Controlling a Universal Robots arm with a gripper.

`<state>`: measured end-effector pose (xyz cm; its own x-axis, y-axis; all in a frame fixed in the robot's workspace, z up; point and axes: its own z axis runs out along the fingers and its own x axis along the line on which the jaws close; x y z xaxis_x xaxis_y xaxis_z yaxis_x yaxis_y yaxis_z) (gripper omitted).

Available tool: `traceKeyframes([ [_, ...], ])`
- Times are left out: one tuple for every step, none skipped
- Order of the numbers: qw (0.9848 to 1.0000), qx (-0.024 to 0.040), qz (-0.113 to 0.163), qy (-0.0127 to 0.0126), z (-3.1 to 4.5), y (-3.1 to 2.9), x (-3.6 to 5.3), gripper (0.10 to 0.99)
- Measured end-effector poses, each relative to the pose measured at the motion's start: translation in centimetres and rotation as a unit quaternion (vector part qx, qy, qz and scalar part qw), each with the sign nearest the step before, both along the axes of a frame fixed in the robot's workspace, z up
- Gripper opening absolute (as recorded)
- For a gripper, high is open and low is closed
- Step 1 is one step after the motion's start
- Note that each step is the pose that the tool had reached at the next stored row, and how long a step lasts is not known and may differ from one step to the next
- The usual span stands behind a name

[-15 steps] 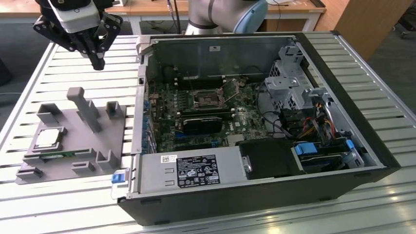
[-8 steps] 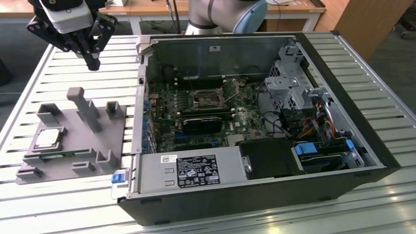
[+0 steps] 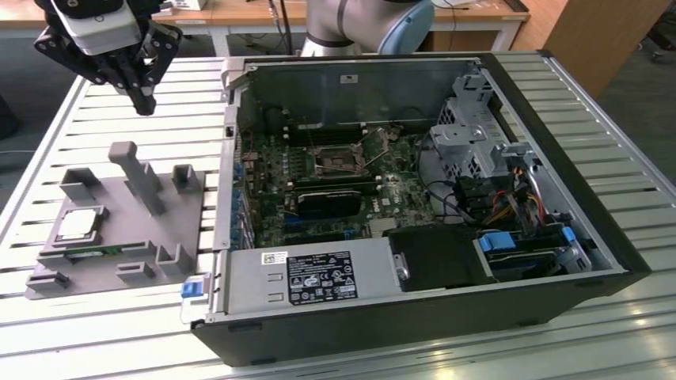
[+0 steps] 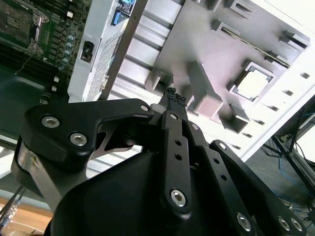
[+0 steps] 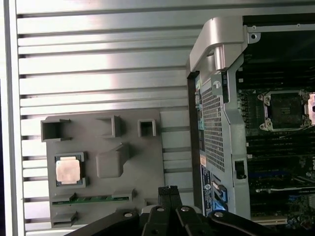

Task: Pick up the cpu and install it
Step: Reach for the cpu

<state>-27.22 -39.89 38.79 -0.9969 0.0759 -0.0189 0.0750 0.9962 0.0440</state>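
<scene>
Gripper (image 3: 144, 101), fingers closed on nothing, hangs well apart from the cpu (image 3: 79, 226) seated in a recess of the grey fixture (image 3: 158, 237); descending unopened or off-centre would likely strike the chip or wedge it against the recess walls.
</scene>
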Motion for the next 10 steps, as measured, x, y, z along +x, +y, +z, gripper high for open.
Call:
traceKeyframes([
  [1.0, 0.0, 0.0, 0.0, 0.0, 0.0, -0.07, 0.106],
  [1.0, 0.0, 0.0, 0.0, 0.0, -0.01, -0.14, 0.106],
  [1.0, 0.0, 0.0, 0.0, 0.0, -0.03, -0.21, 0.106],
  [1.0, 0.0, 0.0, 0.0001, -0.01, -0.07, -0.27, 0.106],
  [1.0, 0.0, 0.0, 0.0001, -0.03, -0.15, -0.33, 0.106],
  [1.0, 0.0, 0.0, 0.0, -0.05, -0.24, -0.39, 0.106],
  [1.0, 0.0, 0.0, 0.0, -0.06, -0.33, -0.43, 0.106],
  [1.0, 0.0, 0.0, 0.0, -0.07, -0.42, -0.46, 0.106],
  [1.0, 0.0, 0.0, 0.0, -0.08, -0.49, -0.51, 0.106],
  [1.0, 0.0, 0.0, 0.0, -0.09, -0.53, -0.58, 0.106],
])
